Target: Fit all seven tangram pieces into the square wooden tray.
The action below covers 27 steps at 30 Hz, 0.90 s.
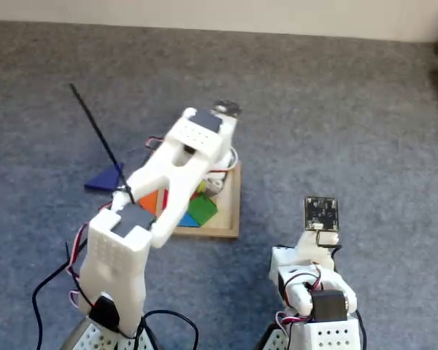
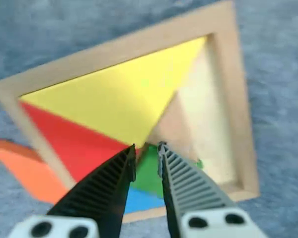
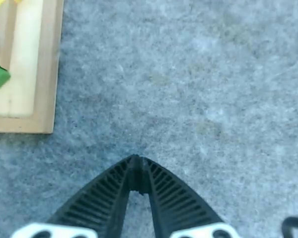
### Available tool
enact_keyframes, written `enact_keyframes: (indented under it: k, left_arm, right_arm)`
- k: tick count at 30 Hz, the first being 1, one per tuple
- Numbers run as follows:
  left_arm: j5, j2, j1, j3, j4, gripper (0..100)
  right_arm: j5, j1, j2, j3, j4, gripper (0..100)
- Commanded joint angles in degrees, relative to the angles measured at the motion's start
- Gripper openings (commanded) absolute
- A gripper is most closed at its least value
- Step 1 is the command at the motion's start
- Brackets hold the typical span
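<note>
While a dark blue triangular piece [image 1: 102, 179] lies on the grey carpet [image 1: 365, 109] left of the square wooden tray [image 1: 232, 219], the left gripper [image 2: 146, 148] hangs over the tray's green piece [image 2: 148, 176], fingers narrowly apart around nothing; farther right and nearer, the right gripper [image 3: 138, 161] has its fingers pressed together, empty.

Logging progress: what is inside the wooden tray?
Yellow triangle, red piece, green piece and blue piece lie inside; the tray is bare along one side. The left gripper covers part of green and blue.

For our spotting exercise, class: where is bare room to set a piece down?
Free: carpet right of the tray, and the tray's bare strip beside the yellow piece. Crowded: around the left gripper, over the green piece.
</note>
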Motion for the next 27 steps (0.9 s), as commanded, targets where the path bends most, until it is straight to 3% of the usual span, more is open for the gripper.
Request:
enact_keyframes:
  k: [1,7,12,17,24,27]
  left_arm:
    - [-0.70,-7.25,1.36,-0.48,1.41,9]
    - [-0.62,-11.65,3.38,-0.31,1.58,9]
    - [-1.49,-15.69,-2.07,-0.31,5.27,9]
    - [-11.25,-22.20,-10.42,-0.22,10.20,10]
    - [-22.86,-25.01,-26.59,-0.13,13.63,31]
    - [-31.12,-22.90,-30.20,1.27,13.63,31]
  right_arm:
    - [-0.35,-0.57,-0.92,7.52,0.22,0.5]
    - [-0.35,-0.57,-0.92,7.52,0.22,0.5]
    - [-0.35,-0.57,-0.92,7.52,0.22,0.5]
    - [-0.35,-0.57,-0.92,7.52,0.22,0.5]
    - [-0.35,-0.57,-0.92,7.52,0.22,0.5]
    - [-0.35,-0.57,-0.92,7.52,0.22,0.5]
